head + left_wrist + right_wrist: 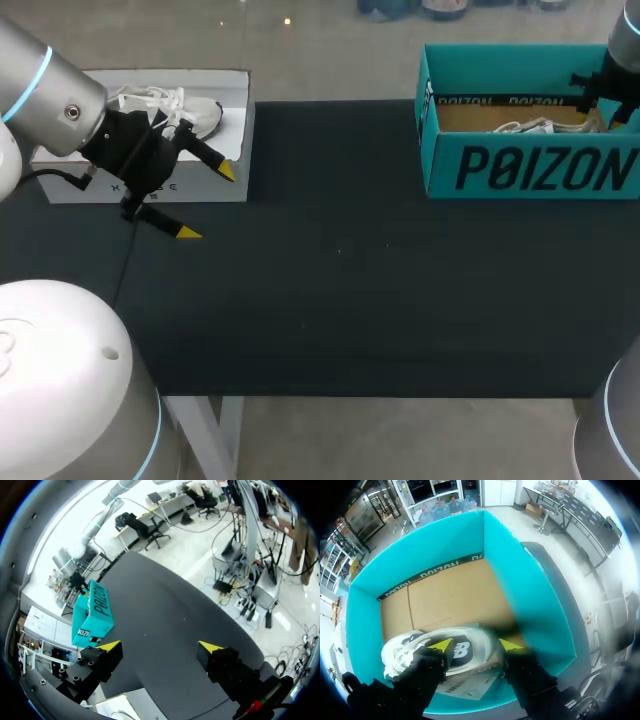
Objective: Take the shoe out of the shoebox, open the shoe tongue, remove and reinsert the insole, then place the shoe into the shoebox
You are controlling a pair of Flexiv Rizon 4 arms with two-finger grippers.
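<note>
A teal shoebox [530,165] stands open at the table's far right. A white shoe [525,127] lies inside it on the brown cardboard floor [450,595]. My right arm [615,70] hangs over the box's right end. In the right wrist view my right gripper [475,644] is inside the box, its fingers apart, with the white shoe [457,650] lying just under and between the tips. My left gripper [206,202] hovers over the table's left side, open and empty. In its own view the left gripper [160,647] faces the distant teal shoebox [92,612].
A pale grey box [238,95] sits at the far left of the table with a second white shoe [185,105] on it, right behind my left gripper. Dark tabletop [350,260] stretches between the two boxes.
</note>
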